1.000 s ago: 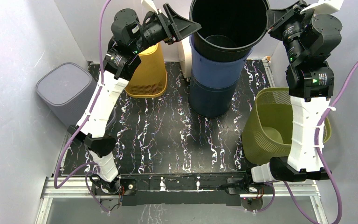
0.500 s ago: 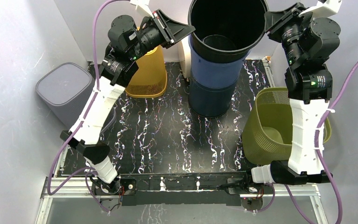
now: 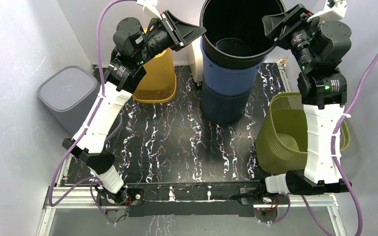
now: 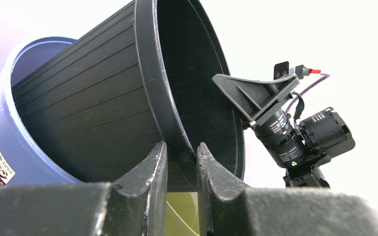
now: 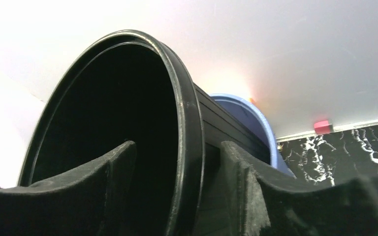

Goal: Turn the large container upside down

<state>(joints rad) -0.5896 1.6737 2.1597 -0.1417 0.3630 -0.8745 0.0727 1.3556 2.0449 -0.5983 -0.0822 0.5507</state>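
Note:
The large black container (image 3: pixel 241 49) stands mouth up, nested in a blue container (image 3: pixel 226 83) at the back of the table. My left gripper (image 3: pixel 202 32) is shut on its left rim; in the left wrist view the rim (image 4: pixel 177 142) is pinched between both fingers of the left gripper (image 4: pixel 182 162). My right gripper (image 3: pixel 274 27) is at the right rim, open. In the right wrist view the right gripper (image 5: pixel 177 182) straddles the rim (image 5: pixel 189 147), one finger inside and one outside. The inner finger (image 5: pixel 103 187) stands clear of the wall.
An olive mesh basket (image 3: pixel 280 132) stands at the right beside the right arm. A yellow mesh basket (image 3: pixel 157 73) stands back left under the left arm. A grey bin (image 3: pixel 69 93) sits on the table at its left edge. White walls close in behind.
My right gripper has swung left onto the container's right rim and now straddles it. The left arm shifted slightly, now clamped on the left rim.

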